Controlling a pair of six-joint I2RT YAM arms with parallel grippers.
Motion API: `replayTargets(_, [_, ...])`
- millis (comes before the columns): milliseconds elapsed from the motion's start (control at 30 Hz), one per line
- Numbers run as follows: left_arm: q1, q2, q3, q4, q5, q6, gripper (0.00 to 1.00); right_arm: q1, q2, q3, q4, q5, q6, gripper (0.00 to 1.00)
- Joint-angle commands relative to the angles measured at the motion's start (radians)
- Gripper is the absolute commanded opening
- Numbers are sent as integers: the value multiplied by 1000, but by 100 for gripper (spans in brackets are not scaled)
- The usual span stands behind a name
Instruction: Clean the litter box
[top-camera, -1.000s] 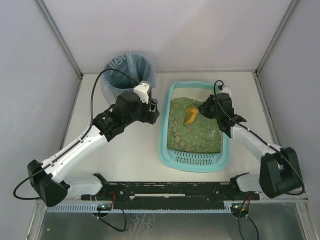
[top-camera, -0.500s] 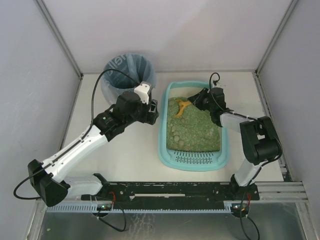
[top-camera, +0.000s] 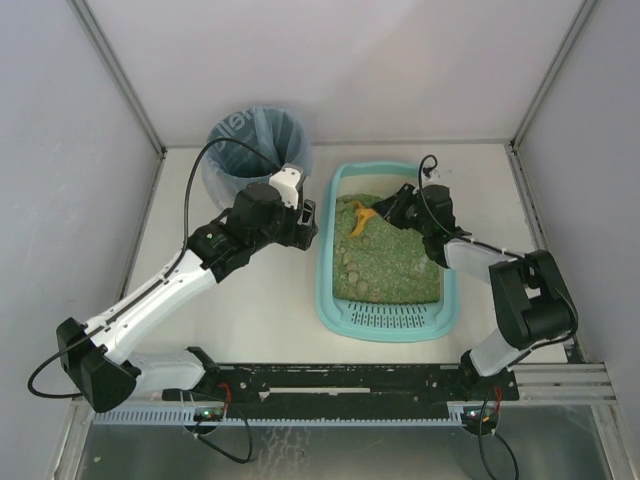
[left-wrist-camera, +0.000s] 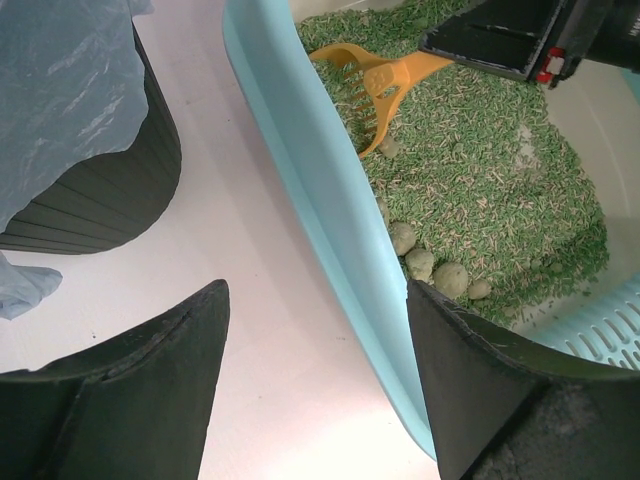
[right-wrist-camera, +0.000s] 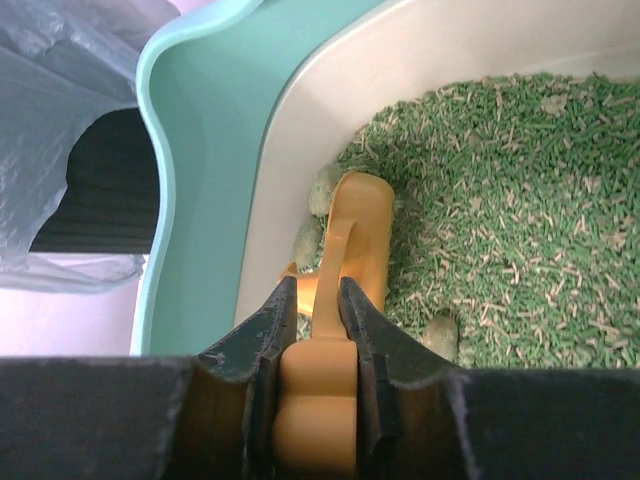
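The large shallow light-teal plastic litter box (top-camera: 326, 280) sits right of centre on the white desk, beside the round black bin lined with blue bag (top-camera: 258, 140). The right claw (right-wrist-camera: 315, 300) pinches the small orange slotted scoop (right-wrist-camera: 360, 215); the left claw (left-wrist-camera: 315, 310) hangs wide open and empty. A tilted lift could spill clumps (left-wrist-camera: 420, 262) over the rim. A second ago the scoop lay mid-litter; now it is in the tray's upper-left corner.

White shells cover the long links of the left arm (top-camera: 150, 300) and right arm (top-camera: 478, 262); joints are black and rounded. Thin black cables (top-camera: 186, 190) loop above each wrist. The left claw (left-wrist-camera: 315, 290) has matte black wedge fingers (left-wrist-camera: 120, 400).
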Motion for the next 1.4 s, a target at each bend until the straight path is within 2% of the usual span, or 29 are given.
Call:
replayTargets(0, [-1, -6, 81, 16, -7, 21, 76, 24, -123, -31, 90, -37, 25, 0])
replayTargets(200, [-1, -13, 82, 15, -6, 21, 76, 18, -277, -81, -20, 102, -16, 0])
replayTargets(333, [-1, -17, 82, 16, -8, 20, 76, 19, -390, -77, -180, 219, -112, 0])
replayTargets(533, [-1, -19, 82, 16, -9, 20, 76, 25, -503, -11, -506, 373, -266, 0])
replayTargets(700, [-1, -17, 81, 16, -11, 20, 76, 23, -522, 14, -650, 395, -303, 0])
replayTargets(1067, [-1, -17, 87, 8, -26, 26, 76, 24, -313, 28, -620, 317, -225, 0])
replayTargets(1167, [-1, -15, 86, 8, -22, 26, 76, 26, -231, 5, -512, 200, -155, 0])
replayTargets(1267, [-2, -13, 88, 8, -16, 25, 76, 42, -142, -16, -327, 54, -57, 0])
replayTargets(1367, [-1, -11, 88, 8, -13, 26, 76, 65, -69, -19, -220, -26, 22, 0])
